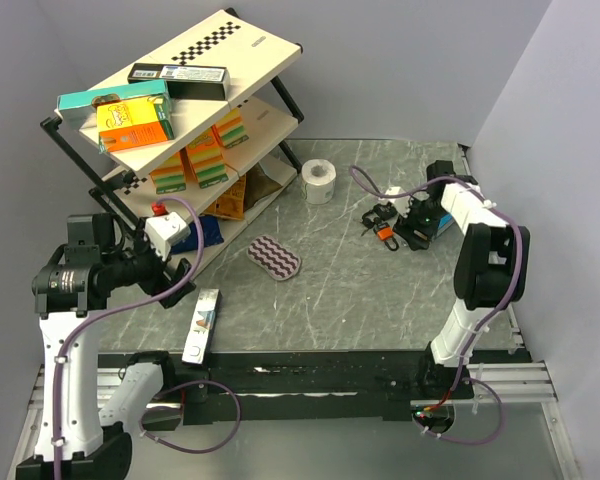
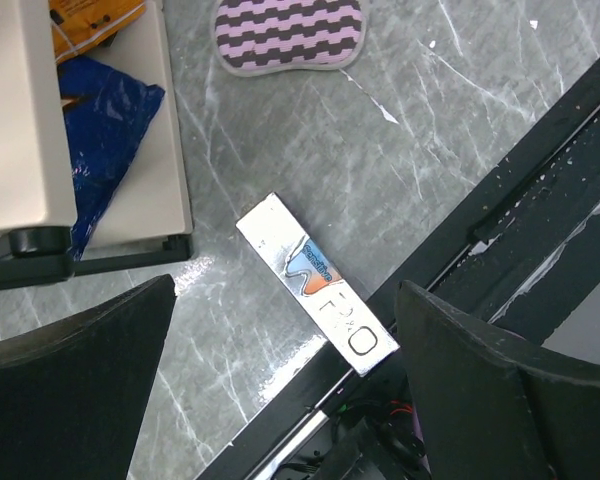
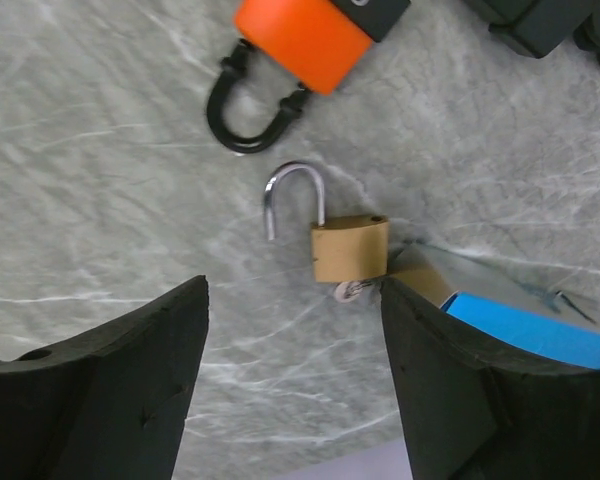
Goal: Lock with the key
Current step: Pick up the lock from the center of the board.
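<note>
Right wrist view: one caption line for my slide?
Right gripper hovers over a brass padlock, shackle open, beside an orange padlock.

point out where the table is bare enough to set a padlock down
Widest bare stretch of table: bordered by the striped pad, the toothpaste box and the right arm. A smaller patch behind, between the toilet paper roll and that arm. Crowded: around the brass padlock and orange padlock under the right end effector, and beside the shelf rack.

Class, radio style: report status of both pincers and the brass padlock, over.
Left pincer open, over white box. Right pincer open over brass padlock, shackle unlatched. Orange padlock nearby, not touching.
</note>
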Available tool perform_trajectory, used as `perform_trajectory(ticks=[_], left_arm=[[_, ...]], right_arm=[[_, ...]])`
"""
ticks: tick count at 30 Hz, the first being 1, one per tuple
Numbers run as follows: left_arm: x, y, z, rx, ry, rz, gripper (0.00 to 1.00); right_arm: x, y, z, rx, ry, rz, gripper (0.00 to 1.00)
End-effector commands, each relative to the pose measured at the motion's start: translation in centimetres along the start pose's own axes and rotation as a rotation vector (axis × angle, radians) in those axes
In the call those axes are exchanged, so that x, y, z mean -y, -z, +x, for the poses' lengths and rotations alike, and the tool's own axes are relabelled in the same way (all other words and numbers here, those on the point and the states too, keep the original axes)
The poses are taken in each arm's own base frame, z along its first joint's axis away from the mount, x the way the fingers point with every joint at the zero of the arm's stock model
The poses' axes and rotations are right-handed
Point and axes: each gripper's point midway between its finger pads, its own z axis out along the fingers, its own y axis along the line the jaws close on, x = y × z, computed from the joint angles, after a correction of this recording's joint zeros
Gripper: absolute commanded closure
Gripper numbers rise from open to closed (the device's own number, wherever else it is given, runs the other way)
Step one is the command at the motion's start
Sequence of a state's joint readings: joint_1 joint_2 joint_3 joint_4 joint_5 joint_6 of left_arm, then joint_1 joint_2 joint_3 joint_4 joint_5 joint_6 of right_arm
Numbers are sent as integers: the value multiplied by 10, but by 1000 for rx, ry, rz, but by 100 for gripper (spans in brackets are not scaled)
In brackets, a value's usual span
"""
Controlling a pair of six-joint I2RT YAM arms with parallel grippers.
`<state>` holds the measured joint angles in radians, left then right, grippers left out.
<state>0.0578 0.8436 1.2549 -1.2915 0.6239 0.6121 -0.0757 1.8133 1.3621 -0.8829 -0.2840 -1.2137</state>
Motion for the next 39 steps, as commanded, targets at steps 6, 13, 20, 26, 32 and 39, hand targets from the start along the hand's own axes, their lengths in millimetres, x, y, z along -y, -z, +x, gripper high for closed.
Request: perform_trajectory(ticks=[6,13,20,26,32,39], left_arm=[[2,-8,-3,11,-58,38,2],[-1,-10,-7,11,-54,30,2],[-2,-11,-7,10,-36,29,2],[1,-15,-10,13,-48,40,1],[-1,-15,-17,34,-53,34,1],[14,-23,-14,30,-81,133,1]], right_arm=[[25,-11,12,-81,92,12,28],[30,-24,20,-118,110,13,28],[36,-36,28,-152,122,4,28],[35,-40,30,-153,124,6,31],[20,-47,33,-140,125,7,54],[-1,-40,26,-103,94,-1,91]])
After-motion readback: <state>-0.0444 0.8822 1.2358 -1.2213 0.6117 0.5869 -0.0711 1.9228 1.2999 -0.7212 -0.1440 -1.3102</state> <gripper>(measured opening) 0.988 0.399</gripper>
